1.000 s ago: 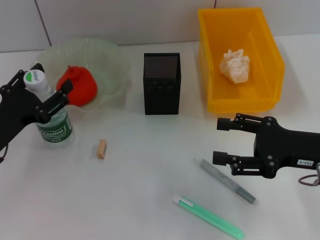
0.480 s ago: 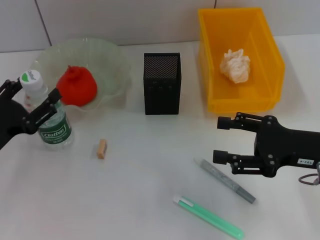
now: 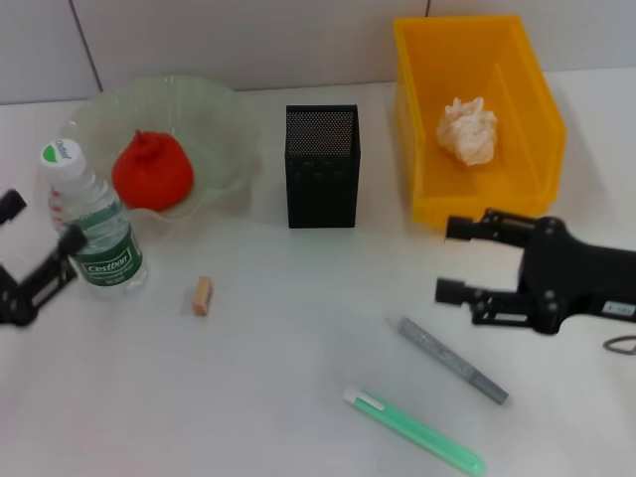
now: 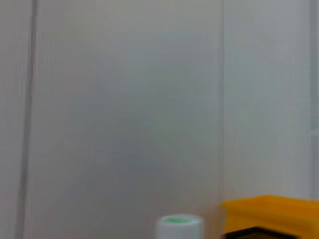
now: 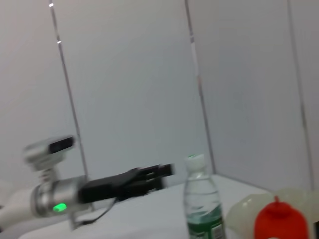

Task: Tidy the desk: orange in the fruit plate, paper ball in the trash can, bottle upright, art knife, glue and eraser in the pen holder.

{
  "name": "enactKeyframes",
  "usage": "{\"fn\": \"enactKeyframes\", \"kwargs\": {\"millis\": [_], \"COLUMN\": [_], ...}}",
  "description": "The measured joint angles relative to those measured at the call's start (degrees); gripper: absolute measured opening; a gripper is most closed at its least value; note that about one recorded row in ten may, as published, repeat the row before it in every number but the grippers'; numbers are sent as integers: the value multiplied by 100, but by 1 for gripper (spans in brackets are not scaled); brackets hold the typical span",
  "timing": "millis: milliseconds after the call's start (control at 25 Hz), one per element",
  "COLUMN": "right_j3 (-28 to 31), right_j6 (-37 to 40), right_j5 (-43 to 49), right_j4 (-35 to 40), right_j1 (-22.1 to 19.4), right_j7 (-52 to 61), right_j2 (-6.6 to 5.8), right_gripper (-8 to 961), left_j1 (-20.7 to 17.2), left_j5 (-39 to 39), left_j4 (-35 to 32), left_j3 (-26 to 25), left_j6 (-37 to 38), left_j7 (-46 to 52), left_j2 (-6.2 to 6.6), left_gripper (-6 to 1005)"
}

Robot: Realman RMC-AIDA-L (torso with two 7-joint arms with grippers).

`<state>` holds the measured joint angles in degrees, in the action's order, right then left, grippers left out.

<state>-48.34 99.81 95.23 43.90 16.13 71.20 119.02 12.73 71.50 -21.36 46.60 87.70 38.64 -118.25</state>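
Observation:
The bottle [image 3: 97, 227] stands upright on the table, white cap up, in front of the fruit plate [image 3: 214, 104]. The orange [image 3: 151, 171] lies in that plate. My left gripper [image 3: 40, 227] is open, just left of the bottle and apart from it. The paper ball [image 3: 467, 129] lies in the yellow trash can [image 3: 422, 119]. The tan eraser [image 3: 203, 295] lies on the table in front of the black mesh pen holder [image 3: 321, 164]. A grey pen-shaped tool [image 3: 452, 360] and a green one [image 3: 412, 430] lie at the front right. My right gripper [image 3: 452, 260] is open, just behind the grey tool.
The right wrist view shows the bottle [image 5: 202, 204], the orange [image 5: 279, 221] and, farther off, the left arm's gripper [image 5: 149, 174]. The left wrist view shows the bottle cap [image 4: 179, 226] and the trash can's rim [image 4: 271, 211] before a grey wall.
My left gripper has let go of the bottle and drawn back to the left. The bottle stays upright on its own. My right gripper has shifted slightly right and back.

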Motion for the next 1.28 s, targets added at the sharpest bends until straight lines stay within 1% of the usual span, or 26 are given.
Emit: {"fn": "enactKeyframes", "kwargs": {"millis": [80,200,280,320,400,480,560,640,720,800,840,920,960,1000,1040,1080,1120,1160,1280], "right_j3": [203,475,522,512,467,450,441,341,89,-289,-481,-860,-1035,-1175,-1333,-1515,-1876,-1876,-2620], "right_j6": [21,47,65,87,212,395,521,697,872,1030,1095,1263,1338,1400,1453,1515,1610,1610,1699], "right_j5": [-2,-2,27,58,204,517,957,1514,2016,2479,2658,2922,3040,3157,3294,3445,3782,3782,4387], "right_j4": [-11,117,334,476,860,1444,2133,2963,3703,4244,4423,4582,4628,4639,4657,4678,4806,4806,5084], "right_j1": [17,63,110,140,220,366,543,772,1003,1260,1391,1667,1818,1940,2074,2186,2332,2332,2468], "right_j7": [60,395,753,961,1504,2313,3219,4128,4918,5658,6008,6529,6760,6951,7150,7328,7580,7580,7846], "right_j2": [3,-19,-94,-144,-227,-278,-294,-284,-256,-246,-247,-249,-248,-231,-207,-177,-109,-109,-15], "right_gripper": [795,795,795,795,795,795,795,795,795,795,795,795,795,794,794,794,794,794,793], "left_j1": [-171,-270,-231,-231,-198,-140,-104,-104,-17,-17,30,30,81,81,96,96,88,81,78], "left_j5": [198,829,1219,1219,1352,1591,1661,1661,1730,1730,1825,1825,2071,2071,2237,2237,2351,2351,2351], "left_j4": [-91,-268,-309,-309,-312,-318,-321,-321,-325,-325,-335,-335,-436,-436,-565,-565,-724,-735,-752], "left_j3": [98,219,247,247,248,229,227,227,249,249,254,254,256,256,236,236,206,206,207], "left_j6": [486,1166,1357,1357,1370,1322,1254,1254,1102,1102,979,979,764,764,669,669,631,631,629], "left_j7": [-1,182,431,431,536,660,719,719,835,835,874,874,1033,1033,1192,1192,1330,1336,1342], "left_j2": [21,62,80,80,80,61,56,56,77,77,80,80,73,73,46,46,20,21,28], "left_gripper": [790,789,789,789,788,788,788,787,787,787,787,786,786,786,786,786,786,786,785]}}
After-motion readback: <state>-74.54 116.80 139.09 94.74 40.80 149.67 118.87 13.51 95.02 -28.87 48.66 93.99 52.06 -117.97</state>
